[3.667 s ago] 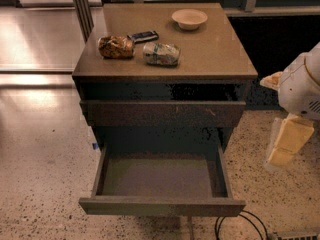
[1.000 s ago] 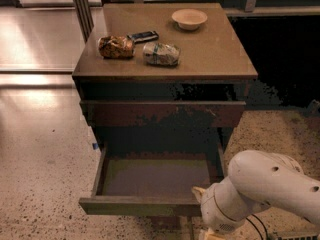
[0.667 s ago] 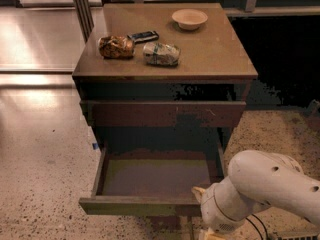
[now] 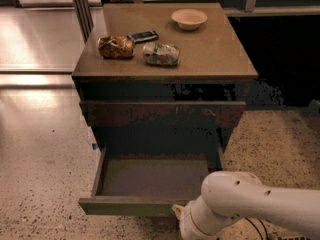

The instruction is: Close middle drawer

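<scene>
The middle drawer (image 4: pixel 150 180) is pulled far out of the dark wooden cabinet (image 4: pixel 235 64), showing its olive-grey floor; its dark front (image 4: pixel 125 206) faces me low in the view. Above it a reddish-brown drawer front (image 4: pixel 160 113) stands slightly out from the cabinet. My white arm (image 4: pixel 250 204) comes in from the lower right. My gripper (image 4: pixel 178 211) is low at the right end of the open drawer's front, mostly hidden by the arm, with only a pale tip showing.
On the cabinet top lie a pale bowl (image 4: pixel 189 18), a dark wrapped snack bar, a brown snack bag (image 4: pixel 116 47) and a crumpled pale-green packet (image 4: pixel 161 54). Speckled floor (image 4: pixel 45 184) lies to the left, and a dark recess (image 4: pixel 285 59) to the right.
The arm, earlier raised at the cabinet's right side, has come down in front of the open drawer's right end and in the last second has shifted slightly left and lower. The drawer has not moved.
</scene>
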Controlling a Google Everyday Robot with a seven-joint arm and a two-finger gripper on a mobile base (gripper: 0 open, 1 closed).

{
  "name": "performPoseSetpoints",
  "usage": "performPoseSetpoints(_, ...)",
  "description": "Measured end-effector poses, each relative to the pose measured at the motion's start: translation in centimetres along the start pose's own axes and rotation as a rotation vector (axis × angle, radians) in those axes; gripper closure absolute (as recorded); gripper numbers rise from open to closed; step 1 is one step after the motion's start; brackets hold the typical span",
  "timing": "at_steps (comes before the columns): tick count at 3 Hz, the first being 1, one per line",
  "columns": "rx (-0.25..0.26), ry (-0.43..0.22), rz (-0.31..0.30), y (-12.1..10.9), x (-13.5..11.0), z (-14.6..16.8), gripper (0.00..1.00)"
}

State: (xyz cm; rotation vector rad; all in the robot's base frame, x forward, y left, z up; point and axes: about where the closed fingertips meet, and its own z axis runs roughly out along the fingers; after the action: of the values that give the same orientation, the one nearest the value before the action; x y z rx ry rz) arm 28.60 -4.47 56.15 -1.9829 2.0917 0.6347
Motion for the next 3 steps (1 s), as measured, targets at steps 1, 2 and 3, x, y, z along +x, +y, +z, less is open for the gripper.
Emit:
performPoseSetpoints(1, -0.055, 0.004, -0.006, 0.8, -0.2, 4.0, 0.00)
performPoseSetpoints(2, -0.076, 0.026, 0.008, 0.5, 0.5, 6.7, 0.00)
performPoseSetpoints(3, -0.039, 0.058, 0.053, -1.8, 2.6, 7.0, 0.00)
